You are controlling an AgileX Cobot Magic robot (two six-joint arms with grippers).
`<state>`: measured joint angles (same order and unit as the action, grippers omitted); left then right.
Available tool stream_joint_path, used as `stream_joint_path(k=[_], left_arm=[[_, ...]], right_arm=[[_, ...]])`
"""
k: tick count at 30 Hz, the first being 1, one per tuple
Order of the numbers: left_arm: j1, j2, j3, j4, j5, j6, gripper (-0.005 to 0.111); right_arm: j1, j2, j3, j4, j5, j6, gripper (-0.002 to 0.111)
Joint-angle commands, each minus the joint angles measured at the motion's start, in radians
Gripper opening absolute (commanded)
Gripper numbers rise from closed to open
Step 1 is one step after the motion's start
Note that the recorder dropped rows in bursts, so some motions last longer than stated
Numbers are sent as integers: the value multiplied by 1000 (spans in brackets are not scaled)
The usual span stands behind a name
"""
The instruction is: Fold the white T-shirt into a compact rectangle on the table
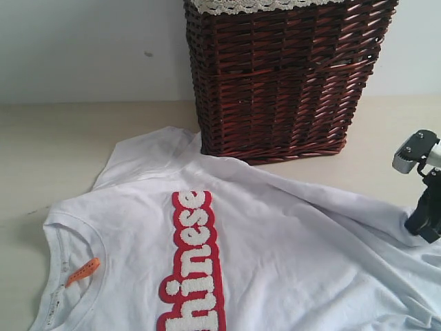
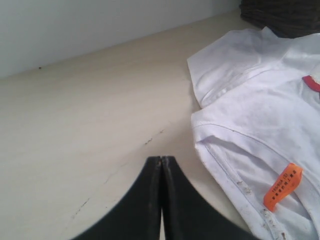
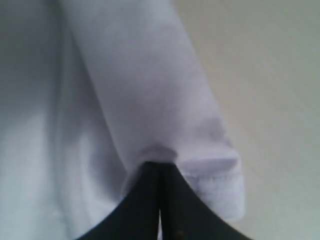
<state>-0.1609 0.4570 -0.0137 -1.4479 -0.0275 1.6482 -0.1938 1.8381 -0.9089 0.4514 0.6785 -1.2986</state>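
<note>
The left gripper [image 2: 161,161] has its two black jaws pressed together with nothing between them. It hangs over bare desk [image 2: 85,130], just beside the collar of the white T-shirt [image 2: 260,115]; the exterior view does not show it.

Nearest in the exterior view is the collar end of the white T-shirt [image 1: 296,234], which lies spread flat on the pale beige desk [image 1: 55,152]. A small orange neck tag [image 1: 83,271] sits inside the neckline. Just past it, a red strip [image 1: 195,269] with fuzzy white lettering runs across the chest and off the near edge of the view.

Farther along, the body of the shirt stretches to the right, with soft creases. There the right gripper [image 1: 424,221] sits at the shirt's edge. Its wrist view shows this gripper [image 3: 159,169] closed on the cloth: the black jaws meet, and the white fabric puckers at their tips, just beside a stitched hem [image 3: 220,182].

One short sleeve [image 1: 148,148] lies flat towards the back, touching the foot of a dark brown wicker basket [image 1: 282,83] with a lace trim [image 1: 255,5] at its rim. Behind the basket stands a plain pale wall [image 1: 83,48].
</note>
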Motion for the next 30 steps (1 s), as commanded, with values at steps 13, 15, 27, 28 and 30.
stream_joint_path(k=[13,15,27,28,30], left_arm=[[1,-6,4,1,-4,0,0],[1,-6,4,1,-4,0,0],[1,-6,4,1,-4,0,0],[1,-6,4,1,-4,0,0],[1,-6,4,1,-4,0,0]], right_arm=[[-10,-130,-5,70,-194,234,51],[-29,-70,-5,70,-197,336,49],[-135,56,-5,190,-66,418,43],[-134,67,-5,197,-66,418,41],[-134,81,-5,211,-66,405,34]])
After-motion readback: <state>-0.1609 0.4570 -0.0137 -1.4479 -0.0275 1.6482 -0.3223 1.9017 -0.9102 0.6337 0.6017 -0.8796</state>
